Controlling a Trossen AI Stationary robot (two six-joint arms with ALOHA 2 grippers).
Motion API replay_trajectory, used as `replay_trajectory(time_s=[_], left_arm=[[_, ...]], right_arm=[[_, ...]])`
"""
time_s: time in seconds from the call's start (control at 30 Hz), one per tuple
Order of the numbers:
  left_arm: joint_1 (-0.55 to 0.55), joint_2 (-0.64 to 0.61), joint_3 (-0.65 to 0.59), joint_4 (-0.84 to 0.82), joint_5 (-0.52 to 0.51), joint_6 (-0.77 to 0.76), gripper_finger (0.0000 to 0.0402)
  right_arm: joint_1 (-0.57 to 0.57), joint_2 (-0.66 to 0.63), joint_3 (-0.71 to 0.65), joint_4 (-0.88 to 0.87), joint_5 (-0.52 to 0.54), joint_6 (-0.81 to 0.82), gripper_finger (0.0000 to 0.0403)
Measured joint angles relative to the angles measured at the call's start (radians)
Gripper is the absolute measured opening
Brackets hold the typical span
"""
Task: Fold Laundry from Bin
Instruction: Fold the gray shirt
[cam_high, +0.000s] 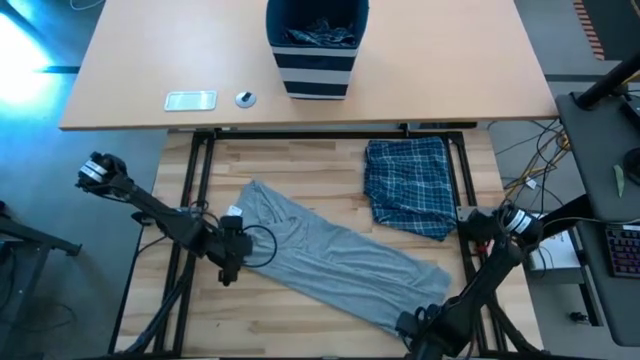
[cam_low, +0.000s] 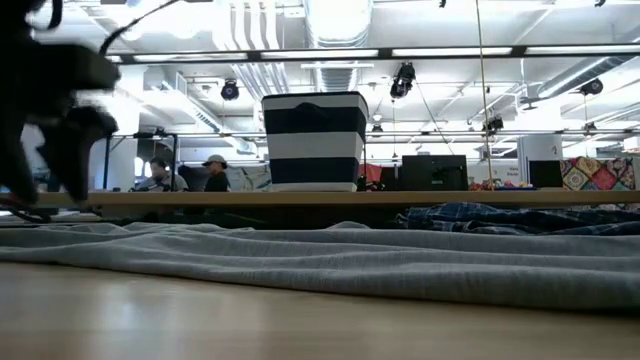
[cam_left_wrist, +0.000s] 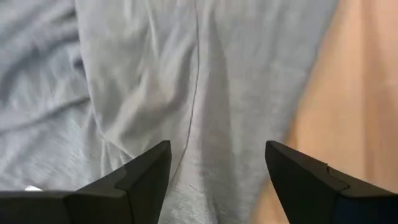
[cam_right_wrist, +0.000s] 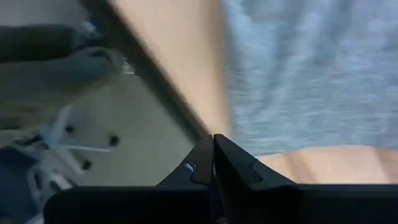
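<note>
Grey garment (cam_high: 330, 262) is spread across the desk for folding; left gripper (cam_high: 228, 268), fingers spread, is poised at its left end; right gripper (cam_high: 420, 325) is pressed together, empty, by the desk's front-right edge.

From overhead we look straight down on the table (cam_high: 300, 165) and both arms. From table height we look level across the grey cloth (cam_low: 330, 262) toward the striped bin (cam_low: 314, 140) and the room behind. From the left wrist we look close down past two dark fingers (cam_left_wrist: 146, 180) onto that same grey cloth. From the right wrist we face the table edge and floor past its fingers (cam_right_wrist: 214, 162). All four views share the grey cloth
</note>
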Motion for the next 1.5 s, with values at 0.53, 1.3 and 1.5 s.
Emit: replay_trajectory(time_s=[0.53, 1.3, 1.5], left_arm=[[-0.020, 0.055, -0.115, 0.145, -0.006, -0.116, 0.0245], [-0.010, 0.198, 0.245, 0.507, -0.063, 0.002, 0.0245], [-0.013, 0.473, 0.323, 0.749, 0.004, 0.040, 0.0245]], right_arm=[[0.041, 0.123, -0.044, 0.050, -0.054, 0.010, 0.0009], [0.006, -0.223, -0.158, -0.265, 0.233, 0.279, 0.0009], [-0.070, -0.336, -0.367, -0.161, 0.235, 0.439, 0.0009]])
